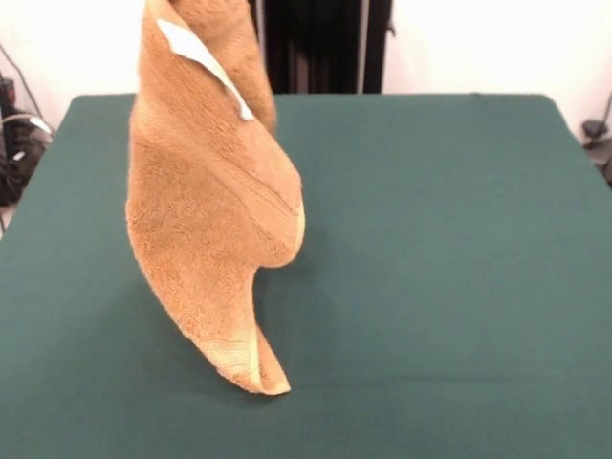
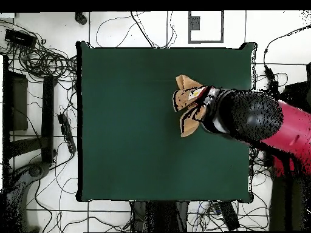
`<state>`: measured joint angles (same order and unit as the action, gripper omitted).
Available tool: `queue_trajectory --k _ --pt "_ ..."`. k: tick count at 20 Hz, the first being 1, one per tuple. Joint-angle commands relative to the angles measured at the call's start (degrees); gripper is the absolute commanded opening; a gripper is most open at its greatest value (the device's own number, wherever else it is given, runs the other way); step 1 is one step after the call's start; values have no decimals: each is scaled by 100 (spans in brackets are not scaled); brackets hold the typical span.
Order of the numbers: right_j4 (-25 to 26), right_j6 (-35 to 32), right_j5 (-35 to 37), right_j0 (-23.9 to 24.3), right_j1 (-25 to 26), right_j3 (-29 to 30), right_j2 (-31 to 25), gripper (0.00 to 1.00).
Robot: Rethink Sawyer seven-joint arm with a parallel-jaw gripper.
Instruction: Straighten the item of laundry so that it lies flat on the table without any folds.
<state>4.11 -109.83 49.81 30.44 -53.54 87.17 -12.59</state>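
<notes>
The orange-tan towel (image 1: pixel 206 220) hangs in the air in a twisted, folded column. Its top runs out of the front view's upper edge. Its lowest corner (image 1: pixel 268 382) reaches down to the green table (image 1: pixel 459 239), near the front left. A white label (image 1: pixel 201 57) shows near the towel's top. In the overhead view the towel (image 2: pixel 188 103) shows as a bunched shape at the table's (image 2: pixel 133 121) right side. The red and black arm (image 2: pixel 255 118) reaches in over it from the right. My gripper (image 2: pixel 205 108) sits above the towel and holds it up; its fingers are hidden.
The dark pedestal (image 1: pixel 320 43) stands at the table's far side. Cables and black equipment (image 2: pixel 36 60) lie on the floor beside the table. More cables (image 2: pixel 164 212) lie by the robot's base.
</notes>
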Motion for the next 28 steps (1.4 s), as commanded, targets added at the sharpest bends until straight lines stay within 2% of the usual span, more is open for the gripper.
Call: queue_trajectory --k 1,9,13,17,22,24,28 --pt "431 1836 1434 103 507 -1292 -979 0" --pt "671 1847 1952 157 554 -1775 -1182 0" --pt "690 1806 1992 185 348 -1612 -1199 0" --pt "593 1529 1265 224 -129 -581 -1128 0" --pt "450 795 -252 126 -267 820 -1143 0" --pt "426 541 -693 105 -176 1152 -1186 0" --pt "630 40 -1286 -105 18 1405 -1017 0"
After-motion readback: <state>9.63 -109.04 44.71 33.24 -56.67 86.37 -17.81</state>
